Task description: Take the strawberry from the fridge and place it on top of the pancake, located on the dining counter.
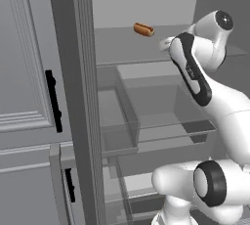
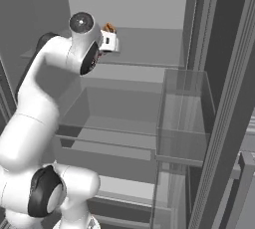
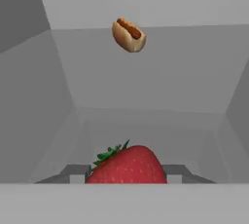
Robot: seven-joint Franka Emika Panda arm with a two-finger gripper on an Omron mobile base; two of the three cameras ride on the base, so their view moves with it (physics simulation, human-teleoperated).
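The robot's hand [image 2: 110, 40] reached into the open grey fridge [image 1: 73, 72]; whether it gripped could not be told. One small red strawberry [image 3: 127, 166] with green leaves sat right at its tips. Farther back lay one orange-brown hot dog [image 3: 128, 35]. No writing was legible.

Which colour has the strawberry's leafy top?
Green, on the red strawberry; clearest in the hand view.

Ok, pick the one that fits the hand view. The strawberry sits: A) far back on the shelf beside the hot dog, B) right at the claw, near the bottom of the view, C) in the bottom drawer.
B: the strawberry fills the bottom centre at the claw, well in front of the hot dog.
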